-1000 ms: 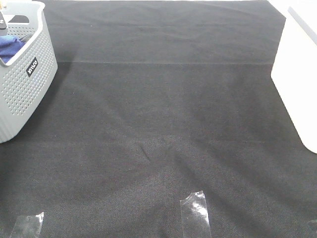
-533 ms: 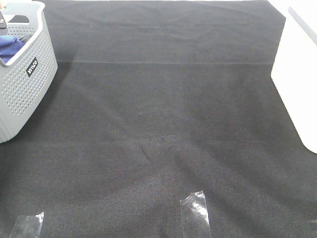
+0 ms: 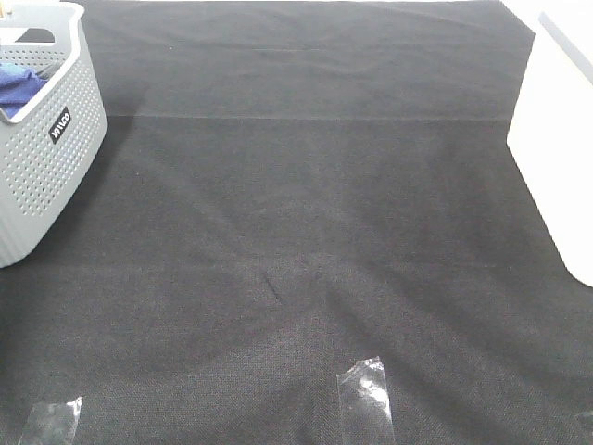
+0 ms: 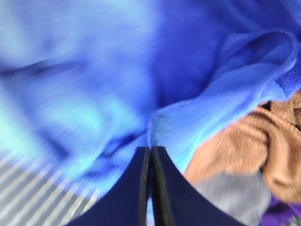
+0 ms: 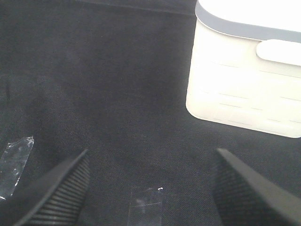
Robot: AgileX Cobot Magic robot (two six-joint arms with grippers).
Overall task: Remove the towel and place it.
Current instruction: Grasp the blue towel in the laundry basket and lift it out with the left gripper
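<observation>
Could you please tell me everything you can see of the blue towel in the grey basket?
The royal-blue fleecy towel lies crumpled in soft folds inside the grey perforated plastic basket at the far-left edge of the high view, where only a small patch shows over the rim. The left gripper is shut, pinching a raised fold. A tan cloth touches its edge. No tag is visible.
</observation>
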